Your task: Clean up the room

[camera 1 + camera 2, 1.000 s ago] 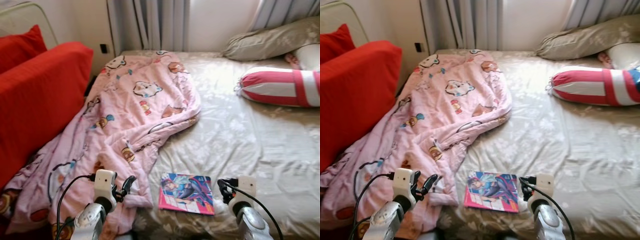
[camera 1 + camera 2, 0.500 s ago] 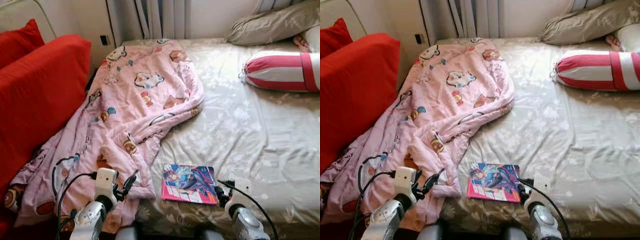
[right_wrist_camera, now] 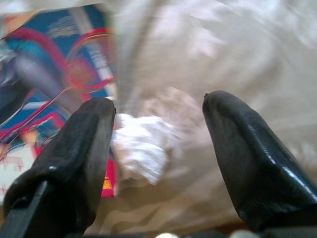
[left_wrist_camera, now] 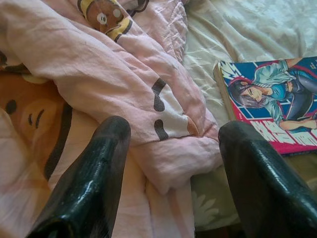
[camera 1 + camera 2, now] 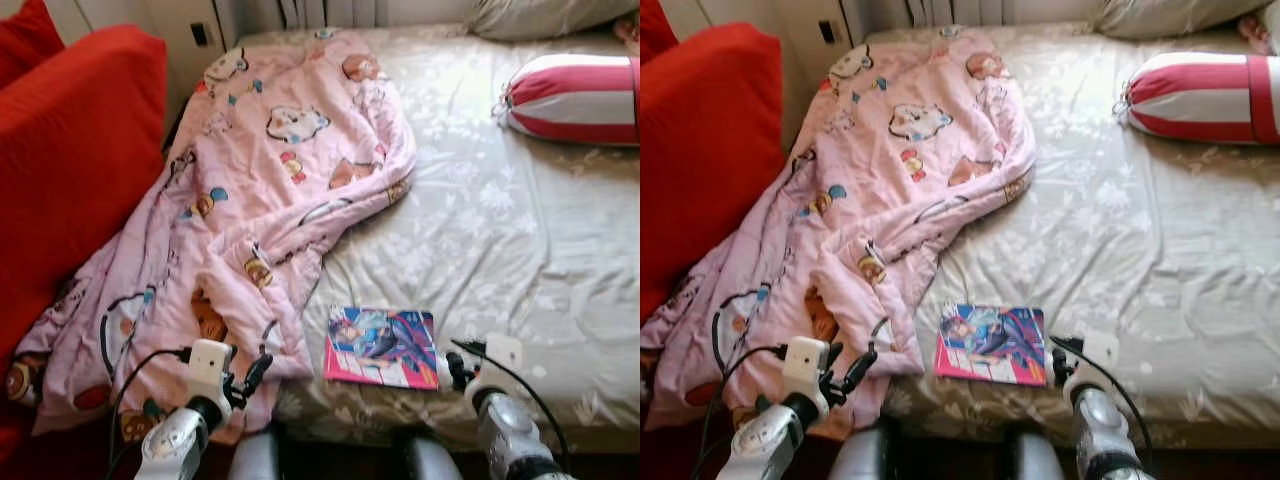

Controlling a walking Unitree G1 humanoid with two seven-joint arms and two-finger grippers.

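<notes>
A rumpled pink cartoon blanket (image 5: pixel 270 190) covers the left part of the bed and spills over its front edge. A colourful comic book (image 5: pixel 382 346) lies flat near that edge, just right of the blanket. My left gripper (image 5: pixel 250 378) hovers open over the blanket's lower hem, and in the left wrist view the gripper (image 4: pixel 173 163) has pink folds and the book (image 4: pixel 270 101) beyond it. My right gripper (image 5: pixel 456 370) is open at the book's right edge. In the right wrist view a crumpled white wad (image 3: pixel 141 146) lies on the sheet between its fingers, beside the book (image 3: pixel 54 84).
The beige floral sheet (image 5: pixel 520 240) lies bare on the right. A red-and-white bolster (image 5: pixel 580 95) and a beige pillow (image 5: pixel 540 12) sit at the far right. A red sofa cushion (image 5: pixel 70 170) stands against the bed's left side. My grey knees (image 5: pixel 255 458) touch the bed front.
The view has tipped downward and drawn closer to the bed. My right gripper has closed in on the book's right edge. The left gripper holds about the same place.
</notes>
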